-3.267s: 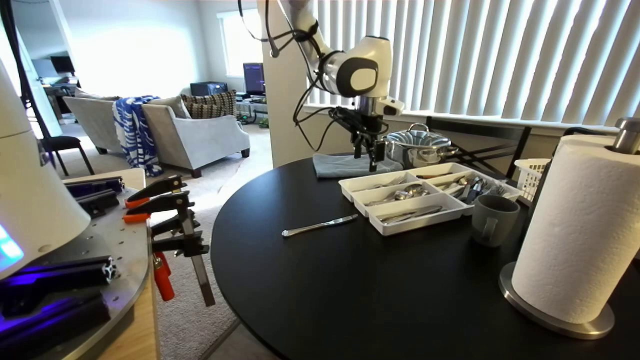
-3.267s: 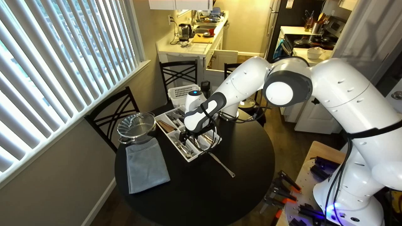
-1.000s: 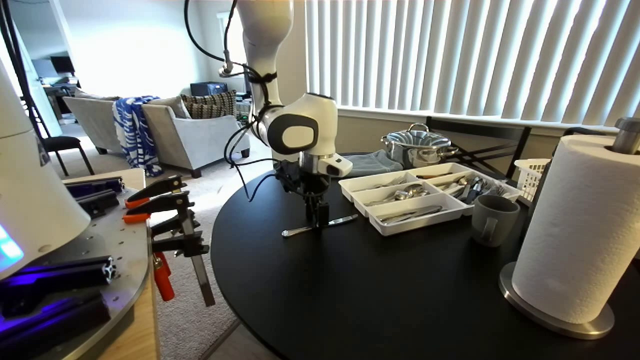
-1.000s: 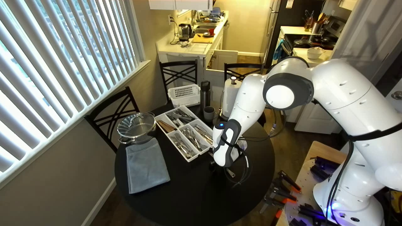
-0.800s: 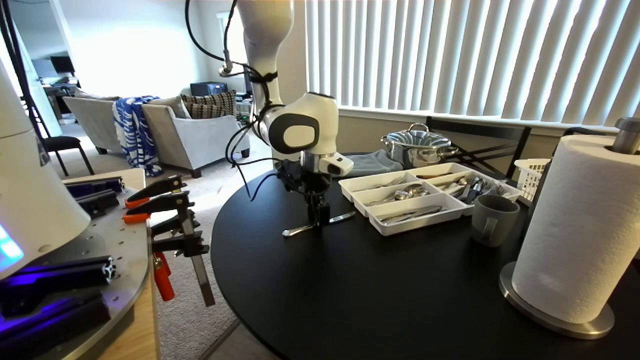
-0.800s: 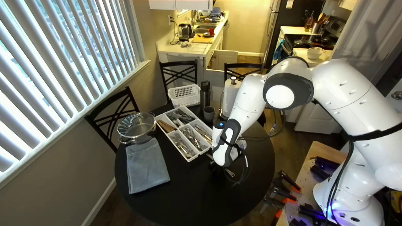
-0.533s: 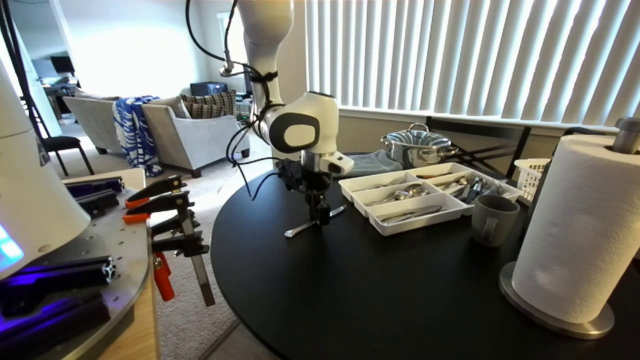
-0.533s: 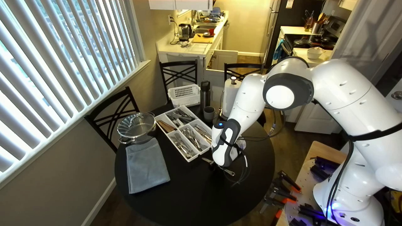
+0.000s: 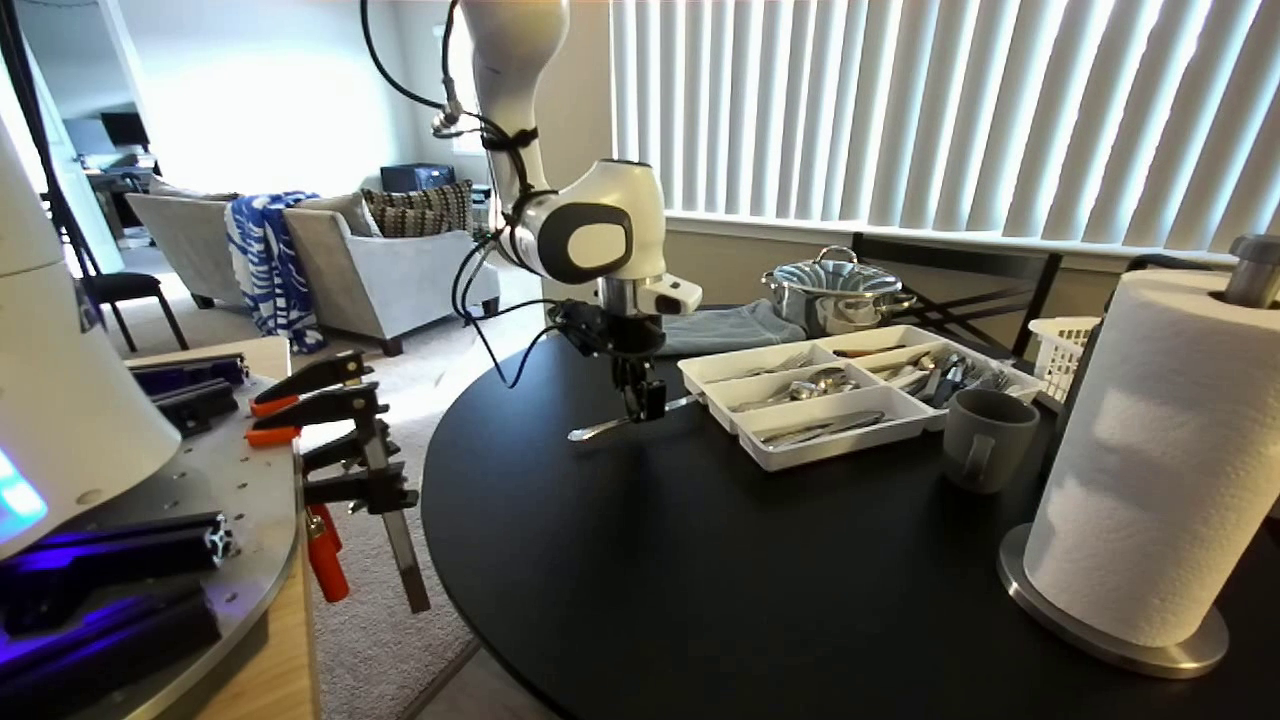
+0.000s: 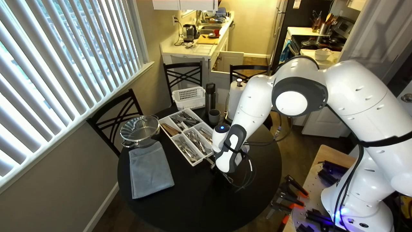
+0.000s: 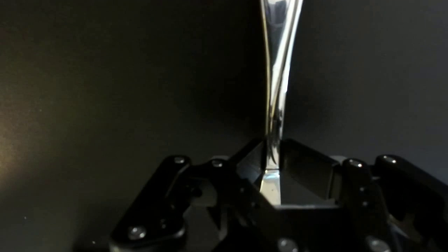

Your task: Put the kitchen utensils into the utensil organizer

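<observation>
- The knife (image 11: 279,70) is clamped in the tool (image 11: 273,154), handle end to the left and blade end to the right in an exterior view.
- The edge of the table (image 9: 640,600) is seen at left; at right the blade end is held just beside the tray (image 9: 850,443), contact unclear.
- In the wrist view the handle end is cut off, the blade mostly hidden.

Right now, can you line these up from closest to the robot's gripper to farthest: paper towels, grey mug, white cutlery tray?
In an exterior view, from the gripper:
1. White cutlery tray: just to its right in that picture.
2. Grey mug: farther right, beside the tray.
3. Paper towels: farthest right, past the mug.
</observation>
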`<state>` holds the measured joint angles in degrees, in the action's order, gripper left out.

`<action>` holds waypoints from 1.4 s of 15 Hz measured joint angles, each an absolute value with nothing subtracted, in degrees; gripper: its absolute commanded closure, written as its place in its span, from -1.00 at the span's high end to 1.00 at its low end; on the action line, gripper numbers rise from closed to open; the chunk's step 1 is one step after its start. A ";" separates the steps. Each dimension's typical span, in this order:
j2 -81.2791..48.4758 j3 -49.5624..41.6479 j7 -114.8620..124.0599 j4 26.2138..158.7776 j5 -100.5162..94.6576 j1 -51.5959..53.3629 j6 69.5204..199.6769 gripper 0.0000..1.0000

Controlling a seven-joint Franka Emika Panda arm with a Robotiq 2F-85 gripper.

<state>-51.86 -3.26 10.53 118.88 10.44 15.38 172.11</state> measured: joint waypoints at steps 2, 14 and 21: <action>-49.92 -3.67 10.53 120.24 10.25 16.45 173.26 -0.90; -39.85 1.86 7.08 130.24 8.14 10.12 177.63 -0.90; -36.45 19.78 -3.89 135.75 5.34 -11.47 177.04 -0.90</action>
